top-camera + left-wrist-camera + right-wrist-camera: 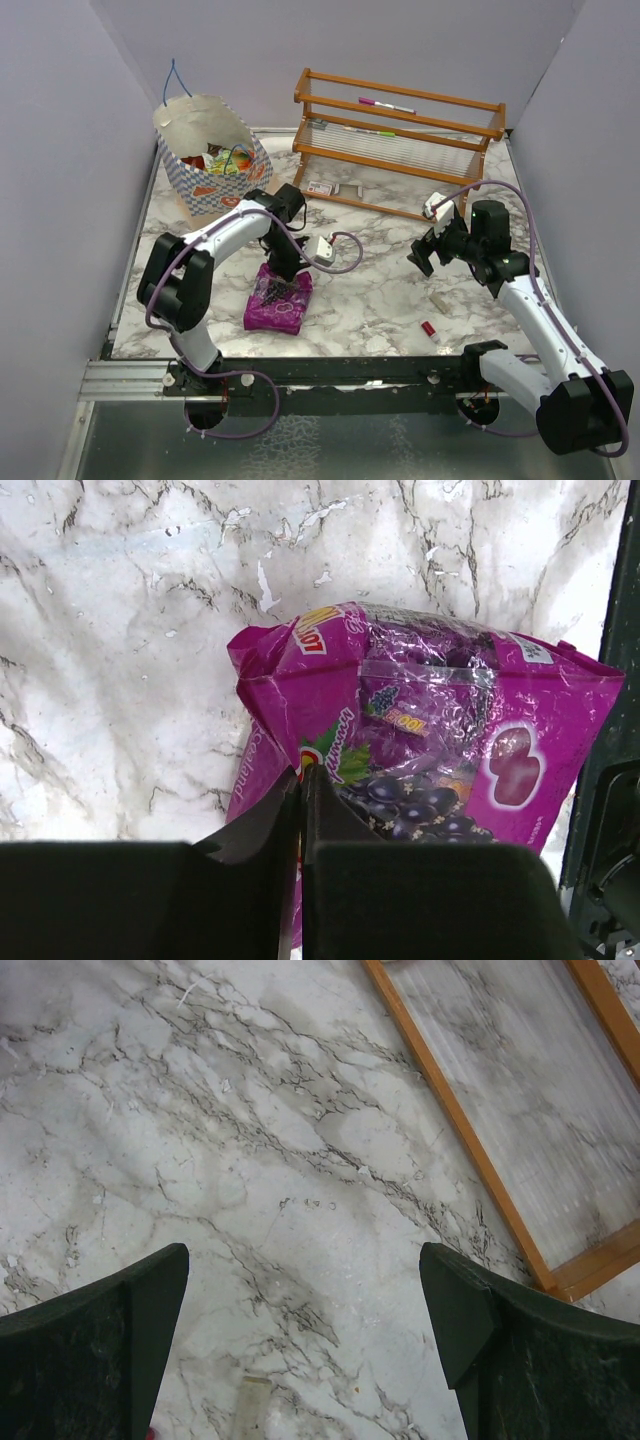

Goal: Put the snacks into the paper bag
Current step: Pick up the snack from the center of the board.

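Note:
A purple snack packet (279, 304) with a grape picture lies on the marble table in front of the left arm. It fills part of the left wrist view (440, 720). My left gripper (287, 268) sits over its far end, and its fingers (301, 772) are pressed together on the packet's far part. The blue-and-white checked paper bag (222, 190) stands open at the back left, with several colourful packets (222, 158) inside. My right gripper (425, 252) is open and empty above bare table at the right (305, 1260).
A wooden rack (400, 130) stands at the back, and its edge shows in the right wrist view (470, 1135). A small beige stick (441, 299) and a tiny red cylinder (428, 328) lie near the right arm. A small card (320, 188) lies inside the rack.

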Robot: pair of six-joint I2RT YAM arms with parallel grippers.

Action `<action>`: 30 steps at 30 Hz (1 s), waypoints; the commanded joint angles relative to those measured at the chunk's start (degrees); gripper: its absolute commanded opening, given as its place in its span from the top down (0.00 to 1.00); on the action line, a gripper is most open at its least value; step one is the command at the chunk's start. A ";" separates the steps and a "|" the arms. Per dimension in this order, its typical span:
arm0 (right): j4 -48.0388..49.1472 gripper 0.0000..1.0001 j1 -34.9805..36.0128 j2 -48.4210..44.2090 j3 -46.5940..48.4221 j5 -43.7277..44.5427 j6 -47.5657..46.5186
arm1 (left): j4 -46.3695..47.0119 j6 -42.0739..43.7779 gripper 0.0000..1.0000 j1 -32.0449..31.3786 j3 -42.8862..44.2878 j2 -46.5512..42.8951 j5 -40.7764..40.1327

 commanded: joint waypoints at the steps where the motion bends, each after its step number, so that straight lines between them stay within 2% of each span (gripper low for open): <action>1: 0.97 0.00 -0.29 -0.64 -0.87 1.32 -1.09 | 0.66 -1.39 1.00 -0.26 -1.23 -6.06 2.34; 11: 0.87 0.00 -0.31 -1.31 -0.90 1.33 -1.17 | 2.19 -7.49 1.00 -0.27 -2.12 -17.49 1.71; 20: -0.11 0.00 -0.31 -0.65 -0.15 -0.88 -1.67 | 6.33 -14.10 1.00 -0.27 -2.13 -21.74 -2.01; 24: -5.38 0.00 -0.36 2.56 3.26 0.06 -4.63 | 10.35 -18.89 1.00 -0.28 -1.81 -22.91 -3.32; 30: -17.86 0.00 -0.31 13.36 12.51 10.94 -3.91 | 15.87 -24.44 1.00 -0.26 -1.45 -25.16 -7.39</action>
